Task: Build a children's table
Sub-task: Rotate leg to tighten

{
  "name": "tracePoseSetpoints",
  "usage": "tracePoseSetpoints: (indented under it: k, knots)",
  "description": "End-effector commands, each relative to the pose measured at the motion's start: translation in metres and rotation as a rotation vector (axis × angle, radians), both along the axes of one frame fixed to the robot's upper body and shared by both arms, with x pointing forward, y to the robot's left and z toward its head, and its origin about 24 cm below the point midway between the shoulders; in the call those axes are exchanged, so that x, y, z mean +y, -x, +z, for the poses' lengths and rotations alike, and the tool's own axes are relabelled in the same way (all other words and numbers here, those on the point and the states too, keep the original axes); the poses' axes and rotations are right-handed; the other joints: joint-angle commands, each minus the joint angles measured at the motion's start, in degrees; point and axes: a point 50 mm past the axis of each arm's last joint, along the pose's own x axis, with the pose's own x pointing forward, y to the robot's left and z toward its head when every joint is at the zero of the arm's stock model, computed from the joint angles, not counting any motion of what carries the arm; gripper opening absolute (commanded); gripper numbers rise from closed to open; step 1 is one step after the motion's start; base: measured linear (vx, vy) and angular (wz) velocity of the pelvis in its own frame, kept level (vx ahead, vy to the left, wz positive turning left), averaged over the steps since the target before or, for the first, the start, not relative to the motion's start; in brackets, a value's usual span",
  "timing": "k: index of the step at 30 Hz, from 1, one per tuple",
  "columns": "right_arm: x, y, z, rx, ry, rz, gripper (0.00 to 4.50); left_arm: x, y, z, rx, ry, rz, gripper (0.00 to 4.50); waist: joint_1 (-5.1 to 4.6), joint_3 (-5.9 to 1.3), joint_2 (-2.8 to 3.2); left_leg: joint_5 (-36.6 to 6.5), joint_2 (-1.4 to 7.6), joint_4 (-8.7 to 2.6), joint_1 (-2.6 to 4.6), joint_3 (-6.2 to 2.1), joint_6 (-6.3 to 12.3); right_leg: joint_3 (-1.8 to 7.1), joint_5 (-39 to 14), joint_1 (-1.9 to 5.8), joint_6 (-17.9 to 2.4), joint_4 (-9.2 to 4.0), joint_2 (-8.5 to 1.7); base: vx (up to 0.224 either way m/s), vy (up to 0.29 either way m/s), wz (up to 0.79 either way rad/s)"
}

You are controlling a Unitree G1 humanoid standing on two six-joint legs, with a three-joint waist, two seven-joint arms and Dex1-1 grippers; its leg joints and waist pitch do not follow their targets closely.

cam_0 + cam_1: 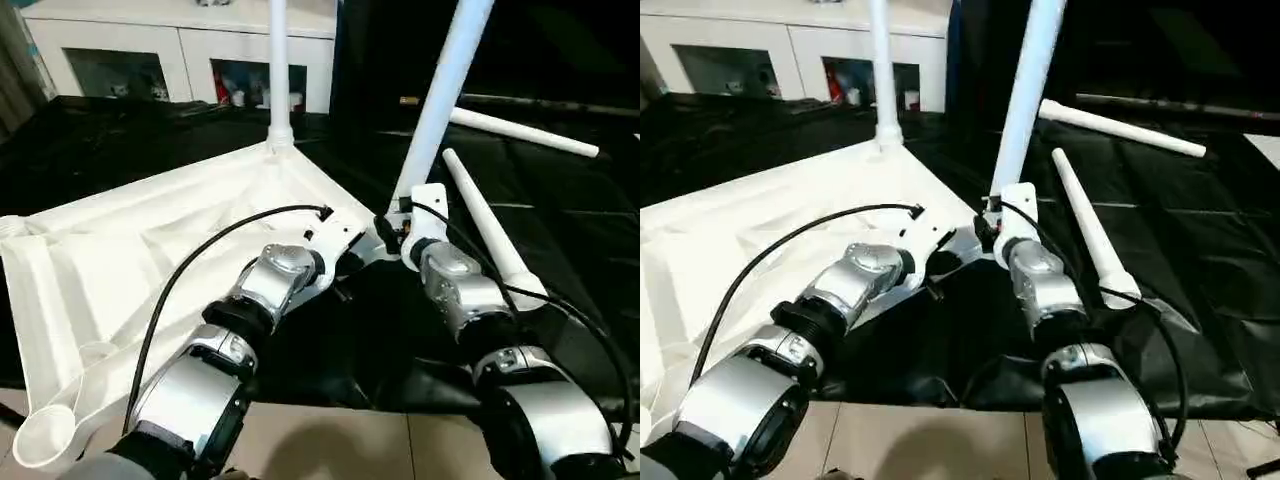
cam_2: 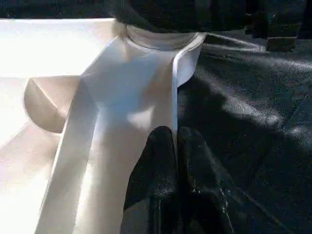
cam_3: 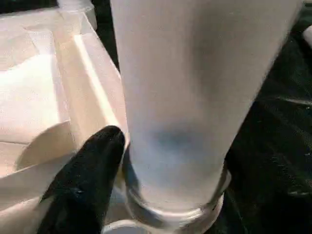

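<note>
The table top [image 1: 150, 250] lies upside down on a black sheet [image 1: 1200, 250], ribbed underside up, and the work in hand is fitting legs into its corner sockets. One leg [image 1: 279, 70] stands upright in the far corner socket; a second leg [image 1: 440, 100] rises, tilted, from the near right corner, its foot sitting in that socket, as the right wrist view shows. The right tool [image 1: 392, 232] is at the base of this leg; one black finger [image 3: 90, 170] lies against the tube's side, the other is hidden behind it, so I cannot tell whether it is gripping or standing loose around it. The left tool [image 2: 175, 161] has its fingers closed on the thin edge of the top's rim near the same corner, seemingly to steady it. Two more legs wait on the sheet: one [image 1: 490, 225] just beside the right forearm, another [image 1: 530, 132] farther off. The near left socket [image 1: 40, 435] is still open. Judging by the tilt, the next move calls for bringing the second leg upright and seating it fully before fetching a loose one.
</note>
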Motion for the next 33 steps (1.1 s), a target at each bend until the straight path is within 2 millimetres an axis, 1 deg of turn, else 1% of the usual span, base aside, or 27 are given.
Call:
tracePoseSetpoints:
  k: [1,3,4,5,6,7,8,9,10,12,14,15,16,18,19,20,21,22,24,25,26,27,28,30,31,32,33]
  knots:
    - [0.008,0.01,-0.019,0.086,-0.032,0.05,3.69,-0.004,-0.005,0.018,-0.108,0.017,-0.05,0.0,0.13,-3.61,-0.53,-15.2,1.31,-4.16,0.59,-1.07,1.31,2.24,-16.1,1.98,-9.9,-5.11,-3.29,0.0,0.0,0.0]
    - [0.003,0.007,-0.013,0.049,-0.015,0.067,3.77,0.003,-0.005,0.016,-0.106,0.005,-0.059,0.0,0.12,-3.79,-0.56,-13.7,1.37,-4.07,0.47,-1.07,1.54,2.18,-14.5,2.03,-10.2,-4.88,-3.18,0.0,0.0,0.0]
    - [0.001,0.007,-0.01,0.028,-0.002,0.095,3.83,0.008,-0.006,0.015,-0.103,-0.006,-0.049,0.0,0.17,-4.07,-0.68,-11.9,1.35,-3.82,0.24,-0.99,1.91,2.23,-11.5,2.23,-10.8,-4.46,-3.16,0.0,0.0,0.0]
    - [-0.005,0.007,-0.004,-0.004,0.0,0.158,3.83,0.019,-0.008,0.013,-0.103,-0.033,-0.039,0.0,0.26,-4.19,-0.5,-10.0,1.37,-3.63,0.21,-0.87,2.61,2.25,-8.0,2.09,-11.9,-4.06,-3.07,0.0,0.0,0.0]
    - [-0.006,0.007,-0.004,-0.007,0.0,0.169,3.96,0.021,-0.008,0.013,-0.103,-0.035,-0.039,0.0,0.43,-4.26,-0.52,-9.1,1.37,-3.54,0.13,-0.84,3.17,2.21,-6.1,2.24,-12.2,-3.91,-3.04,0.0,0.0,0.0]
    - [-0.014,0.01,0.001,-0.027,0.016,0.245,4.2,0.031,-0.009,0.013,-0.106,-0.045,-0.04,0.0,0.38,-4.3,-0.52,-7.2,1.29,-3.36,-0.11,-0.77,4.35,2.16,-2.4,2.38,-13.2,-3.44,-2.88,0.0,0.0,0.0]
    - [-0.014,0.01,0.001,-0.027,0.016,0.245,4.2,0.031,-0.009,0.013,-0.106,-0.045,-0.04,0.0,0.47,-4.24,-0.56,-6.6,1.26,-3.29,-0.17,-0.75,5.0,2.11,-1.3,2.45,-13.2,-3.4,-2.79,0.0,0.0,0.0]
    - [-0.019,0.011,0.003,-0.03,0.037,0.28,4.27,0.036,-0.01,0.014,-0.107,-0.047,-0.051,0.0,0.35,-4.3,-0.62,-6.0,1.26,-3.19,-0.2,-0.75,5.89,2.08,-0.2,2.52,-13.9,-3.2,-2.85,0.0,0.0,0.0]
    - [-0.023,0.014,0.004,-0.03,0.054,0.315,4.34,0.04,-0.01,0.015,-0.107,-0.05,-0.06,0.0,0.31,-4.33,-0.28,-6.0,1.32,-3.15,-0.11,-0.76,5.81,2.15,0.0,2.43,-14.2,-3.12,-2.92,0.0,0.0,0.0]
    - [-0.033,0.019,0.008,-0.04,0.085,0.402,4.43,0.048,-0.009,0.016,-0.11,-0.05,-0.114,0.0,0.4,-4.26,-0.4,-6.2,1.35,-3.11,0.0,-0.7,6.17,2.15,0.5,2.48,-14.9,-3.24,-2.81,0.0,0.0,0.0]
    - [-0.036,0.022,0.009,-0.043,0.092,0.431,4.43,0.05,-0.008,0.017,-0.107,-0.051,-0.131,0.0,0.51,-4.28,-0.44,-6.6,1.4,-3.08,0.15,-0.63,6.27,2.2,0.9,2.46,-15.1,-3.18,-2.81,0.0,0.0,0.0]
    - [-0.042,0.032,0.015,-0.059,0.088,0.573,4.43,0.056,-0.003,0.018,-0.09,-0.04,-0.244,0.0,0.49,-4.21,-0.11,-7.6,1.4,-3.1,0.24,-0.62,6.1,2.22,0.2,2.35,-15.4,-3.35,-2.83,0.0,0.0,0.0]
    - [-0.043,0.037,0.018,-0.062,0.078,0.629,4.43,0.058,-0.001,0.018,-0.075,-0.035,-0.285,0.0,0.63,-4.19,-0.33,-7.9,1.37,-3.05,0.19,-0.6,6.38,2.22,0.2,2.56,-15.2,-3.41,-2.77,0.0,0.0,0.0]
    - [-0.044,0.043,0.021,-0.067,0.074,0.722,4.43,0.061,0.007,0.018,-0.046,-0.019,-0.397,0.0,1.02,-4.07,-0.21,-7.9,1.7,-3.11,-0.04,-0.58,6.76,2.27,0.9,2.66,-15.4,-3.11,-2.89,0.0,0.0,0.0]
    - [-0.044,0.044,0.022,-0.072,0.079,0.738,4.43,0.061,0.01,0.018,-0.039,-0.014,-0.438,0.0,1.09,-4.11,-0.19,-8.1,1.81,-3.08,0.11,-0.52,6.43,2.2,0.6,2.41,-16.1,-3.01,-2.92,0.0,0.0,0.0]
    - [-0.045,0.044,0.022,-0.075,0.083,0.746,4.43,0.061,0.012,0.019,-0.032,-0.007,-0.464,0.0,0.99,-3.97,-0.08,-9.4,1.84,-3.18,0.19,-0.41,5.75,2.2,-1.3,2.09,-16.3,-3.21,-2.83,0.0,0.0,0.0]
    - [-0.045,0.044,0.023,-0.077,0.086,0.749,4.43,0.062,0.013,0.019,-0.026,-0.002,-0.48,0.0,1.13,-3.88,-0.1,-10.5,1.88,-3.24,0.32,-0.43,4.87,2.26,-3.6,2.0,-16.2,-3.39,-2.99,0.0,0.0,0.0]
    - [-0.045,0.044,0.023,-0.078,0.086,0.757,4.43,0.062,0.014,0.019,-0.021,0.004,-0.489,0.0,1.19,-3.83,-0.05,-10.9,1.92,-3.29,0.43,-0.41,4.52,2.29,-4.9,1.89,-15.9,-3.55,-3.0,0.0,0.0,0.0]
    - [-0.042,0.044,0.022,-0.063,0.114,0.786,4.43,0.06,0.016,0.022,-0.015,0.035,-0.519,0.0,1.93,-3.77,-0.25,-12.3,2.12,-3.46,0.92,-0.36,3.0,2.42,-8.0,1.58,-15.3,-3.76,-3.14,0.0,0.0,0.0]
    - [-0.041,0.044,0.02,-0.058,0.139,0.798,4.43,0.059,0.016,0.022,-0.02,0.035,-0.523,0.0,1.98,-3.74,-0.44,-12.2,2.12,-3.48,0.88,-0.32,2.81,2.44,-8.2,1.54,-15.1,-3.79,-3.16,0.0,0.0,0.0]
    - [-0.041,0.044,0.019,-0.056,0.144,0.8,4.43,0.059,0.016,0.022,-0.021,0.034,-0.525,0.0,2.1,-3.71,-0.29,-12.1,2.05,-3.52,0.84,-0.35,2.47,2.48,-8.6,1.5,-14.6,-3.8,-3.18,0.0,0.0,0.0]
    - [-0.039,0.044,0.017,-0.05,0.156,0.808,4.43,0.058,0.017,0.022,-0.02,0.035,-0.532,0.0,2.11,-3.72,-0.52,-11.9,2.02,-3.54,0.76,-0.35,2.39,2.49,-8.6,1.57,-14.3,-3.8,-3.2,0.0,0.0,0.0]
    - [-0.039,0.044,0.017,-0.048,0.157,0.81,4.43,0.058,0.017,0.023,-0.019,0.036,-0.535,0.0,2.18,-3.73,-0.45,-11.8,2.01,-3.57,0.74,-0.42,2.27,2.49,-8.7,1.61,-14.2,-3.74,-3.23,0.0,0.0,0.0]
    - [-0.037,0.045,0.015,-0.039,0.175,0.832,4.43,0.058,0.019,0.023,-0.015,0.044,-0.556,0.0,2.26,-3.87,-0.75,-10.3,1.89,-3.49,0.46,-0.46,2.43,2.46,-7.8,1.81,-13.5,-3.55,-3.25,0.0,0.0,0.0]
    - [-0.036,0.045,0.014,-0.042,0.185,0.833,4.43,0.058,0.019,0.024,-0.015,0.046,-0.561,0.0,2.3,-3.93,-0.8,-9.9,1.93,-3.45,0.47,-0.47,2.55,2.49,-7.2,1.81,-13.5,-3.46,-3.35,0.0,0.0,0.0]
    - [-0.035,0.044,0.014,-0.046,0.189,0.826,4.43,0.058,0.019,0.024,-0.015,0.046,-0.563,0.0,2.29,-3.89,-0.69,-9.4,1.85,-3.43,0.38,-0.46,2.8,2.46,-6.8,1.8,-13.6,-3.43,-3.3,0.0,0.0,0.0]
    - [-0.035,0.043,0.015,-0.05,0.19,0.819,4.27,0.058,0.019,0.024,-0.016,0.046,-0.564,0.0,2.29,-3.97,-0.71,-8.9,1.87,-3.35,0.36,-0.46,3.03,2.45,-6.1,1.85,-13.7,-3.29,-3.28,0.0,0.0,0.0]
